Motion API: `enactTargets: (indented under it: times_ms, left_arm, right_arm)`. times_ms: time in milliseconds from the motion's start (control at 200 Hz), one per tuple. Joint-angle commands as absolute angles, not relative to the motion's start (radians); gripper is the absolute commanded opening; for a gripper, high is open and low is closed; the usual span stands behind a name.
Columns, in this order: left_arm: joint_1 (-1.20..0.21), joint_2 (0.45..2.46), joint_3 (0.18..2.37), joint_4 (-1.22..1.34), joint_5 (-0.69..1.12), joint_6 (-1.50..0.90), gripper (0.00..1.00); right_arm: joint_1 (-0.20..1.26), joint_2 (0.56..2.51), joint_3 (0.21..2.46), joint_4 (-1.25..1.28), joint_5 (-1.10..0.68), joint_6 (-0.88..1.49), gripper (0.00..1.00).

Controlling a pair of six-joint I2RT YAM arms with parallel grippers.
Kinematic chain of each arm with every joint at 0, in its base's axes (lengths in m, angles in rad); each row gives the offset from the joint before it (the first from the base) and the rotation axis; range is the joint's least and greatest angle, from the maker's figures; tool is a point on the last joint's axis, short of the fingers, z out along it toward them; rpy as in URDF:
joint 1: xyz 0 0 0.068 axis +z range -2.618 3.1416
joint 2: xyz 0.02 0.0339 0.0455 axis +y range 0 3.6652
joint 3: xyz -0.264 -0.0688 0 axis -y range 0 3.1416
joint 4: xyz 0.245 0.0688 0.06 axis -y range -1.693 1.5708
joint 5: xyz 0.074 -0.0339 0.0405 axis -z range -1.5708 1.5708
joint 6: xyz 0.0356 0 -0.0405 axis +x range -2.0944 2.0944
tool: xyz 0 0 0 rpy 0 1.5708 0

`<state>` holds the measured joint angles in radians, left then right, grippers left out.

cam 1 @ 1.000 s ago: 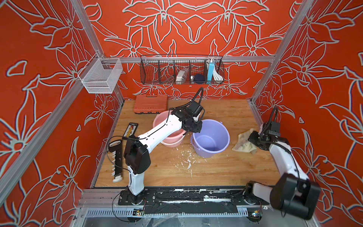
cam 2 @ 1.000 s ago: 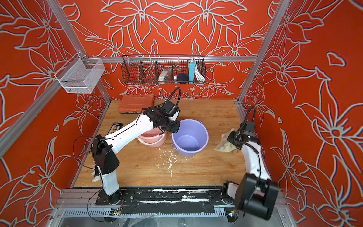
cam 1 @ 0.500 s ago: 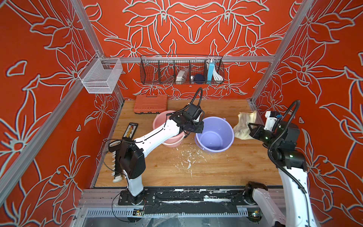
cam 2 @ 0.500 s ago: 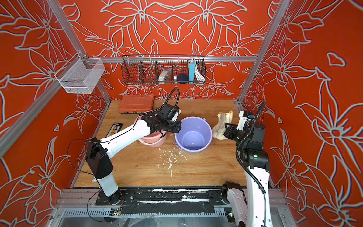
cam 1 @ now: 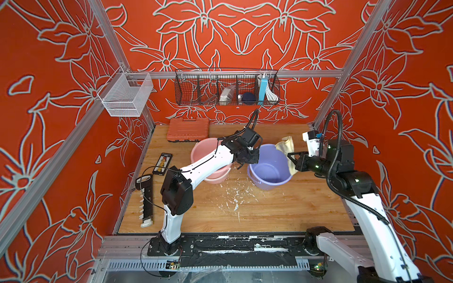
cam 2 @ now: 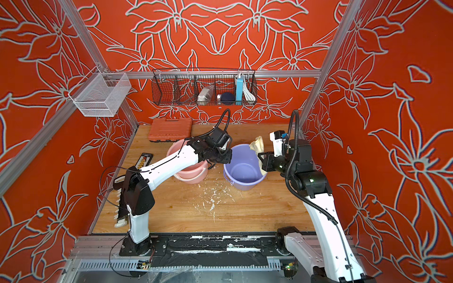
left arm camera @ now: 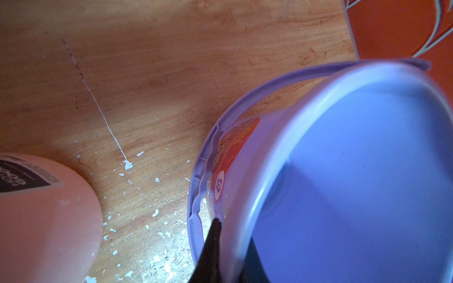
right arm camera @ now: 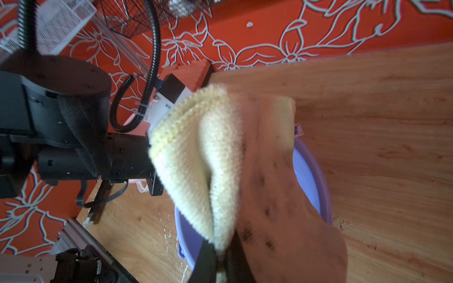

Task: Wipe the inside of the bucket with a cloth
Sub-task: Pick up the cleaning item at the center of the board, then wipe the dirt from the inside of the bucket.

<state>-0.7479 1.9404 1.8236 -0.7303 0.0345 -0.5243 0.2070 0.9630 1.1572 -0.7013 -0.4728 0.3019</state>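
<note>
The purple bucket (cam 1: 269, 171) (cam 2: 244, 171) stands mid-table in both top views. My left gripper (cam 1: 250, 159) (cam 2: 224, 159) is shut on its left rim. In the left wrist view the gripper (left arm camera: 228, 245) pinches the bucket (left arm camera: 355, 171) wall, one finger outside and one inside. The pale yellow, brown-stained cloth (cam 1: 285, 147) (cam 2: 257, 145) hangs from my right gripper (cam 1: 293, 159) (cam 2: 262, 160) at the bucket's right rim. In the right wrist view the gripper (right arm camera: 221, 257) is shut on the cloth (right arm camera: 208, 159), which drapes over the bucket (right arm camera: 308, 178) mouth.
A pink bucket (cam 1: 203, 154) (left arm camera: 44, 220) sits just left of the purple one, under my left arm. An orange tool case (cam 1: 187, 129) lies at the back. A black tool rack (cam 1: 147, 196) lies at the left edge. White flecks (cam 1: 235, 196) litter the wood in front. A wire basket (cam 1: 226, 88) hangs on the back wall.
My right arm lifted the cloth off the table at the right and carried it left to the purple bucket's rim. My left gripper and the bucket shifted slightly right.
</note>
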Motion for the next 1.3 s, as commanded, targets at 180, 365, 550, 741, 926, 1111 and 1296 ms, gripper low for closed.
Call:
enactTargets:
  times_ms: [180, 365, 550, 741, 926, 1111, 1296]
  left_arm:
    - [-0.756, 1.923, 1.872, -0.776, 0.047, -0.601, 0.00]
    - [-0.756, 1.934, 1.884, -0.795, 0.087, -0.615, 0.00]
    - [-0.756, 1.923, 1.849, -0.786, 0.125, -0.624, 0.00]
    - [-0.753, 1.922, 1.865, -0.845, 0.114, -0.609, 0.00]
    - [-0.747, 1.933, 1.881, -0.891, 0.112, -0.613, 0.00]
    - [-0.737, 1.923, 1.855, -0.876, 0.125, -0.624, 0.00]
    - [-0.730, 1.924, 1.845, -0.857, 0.168, -0.635, 0.00]
  right_arm:
    - [0.327, 1.091, 1.133, -0.732, -0.289, 0.236, 0.00]
    - [0.361, 1.192, 1.132, -0.748, -0.210, 0.232, 0.00]
    - [0.394, 1.289, 1.138, -0.753, -0.104, 0.225, 0.00]
    - [0.437, 1.373, 1.163, -0.779, -0.011, 0.201, 0.00]
    - [0.483, 1.442, 1.177, -0.793, 0.088, 0.189, 0.00]
    - [0.507, 1.471, 1.143, -0.755, 0.107, 0.198, 0.00]
    - [0.512, 1.538, 1.143, -0.747, 0.131, 0.199, 0.00]
